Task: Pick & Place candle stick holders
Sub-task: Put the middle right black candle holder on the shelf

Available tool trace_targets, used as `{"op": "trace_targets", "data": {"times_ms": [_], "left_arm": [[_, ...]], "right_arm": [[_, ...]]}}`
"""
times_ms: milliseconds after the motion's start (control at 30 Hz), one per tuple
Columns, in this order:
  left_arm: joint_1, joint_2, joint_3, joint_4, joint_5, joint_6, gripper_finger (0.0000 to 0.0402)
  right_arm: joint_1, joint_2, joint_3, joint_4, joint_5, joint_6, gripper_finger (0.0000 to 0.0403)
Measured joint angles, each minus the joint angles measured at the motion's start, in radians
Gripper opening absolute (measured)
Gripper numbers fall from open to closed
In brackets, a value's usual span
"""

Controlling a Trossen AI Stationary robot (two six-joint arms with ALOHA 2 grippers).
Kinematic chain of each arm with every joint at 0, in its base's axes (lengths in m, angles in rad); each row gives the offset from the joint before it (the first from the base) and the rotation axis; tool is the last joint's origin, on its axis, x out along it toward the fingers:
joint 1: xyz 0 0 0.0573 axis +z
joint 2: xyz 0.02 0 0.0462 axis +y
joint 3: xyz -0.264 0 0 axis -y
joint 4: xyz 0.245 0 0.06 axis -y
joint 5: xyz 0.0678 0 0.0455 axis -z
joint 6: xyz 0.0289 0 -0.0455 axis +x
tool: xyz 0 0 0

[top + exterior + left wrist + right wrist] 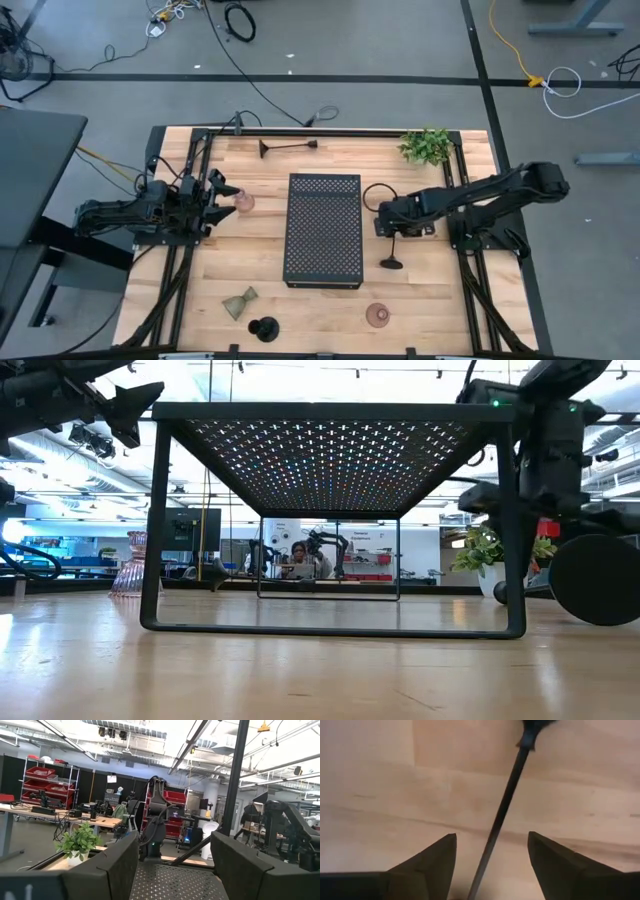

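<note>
Slim black stem (501, 815) lies between the right gripper's (491, 851) parted fingers (left gripper (175, 857) open beside tray (323, 229)).

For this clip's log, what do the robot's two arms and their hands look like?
Both arms are dark, near-black, jointed segments on black frames at the table's sides. The left hand and the right hand each end in two fingers. Seen close, the right arm's fingers are matte dark wedges tapering to blunt tips, like the left's. A small green light glows on one arm. No markings are readable.
</note>
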Motion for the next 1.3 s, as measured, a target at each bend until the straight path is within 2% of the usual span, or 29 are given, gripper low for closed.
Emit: {"op": "trace_targets", "data": {"times_ms": [267, 767, 1000, 1133, 1300], "left_arm": [[0.000, 0.000, 0.000, -0.004, 0.000, 0.000, 0.0248], [0.000, 0.000, 0.000, -0.004, 0.000, 0.000, 0.0248], [0.000, 0.000, 0.000, -0.004, 0.000, 0.000, 0.0248], [0.000, 0.000, 0.000, -0.004, 0.000, 0.000, 0.0248], [0.000, 0.000, 0.000, -0.004, 0.000, 0.000, 0.0248]], "right_arm": [[-0.038, 0.015, 0.000, 0.027, 0.112, -0.123, 0.0212], [-0.045, 0.015, -0.006, -0.009, 0.130, -0.156, 0.0201], [-0.045, 0.012, -0.090, 0.116, 0.133, -0.118, 0.0165], [-0.045, 0.011, -0.101, 0.122, 0.134, -0.123, 0.0139], [-0.045, 0.012, -0.101, 0.112, 0.130, -0.137, 0.0083]]}}
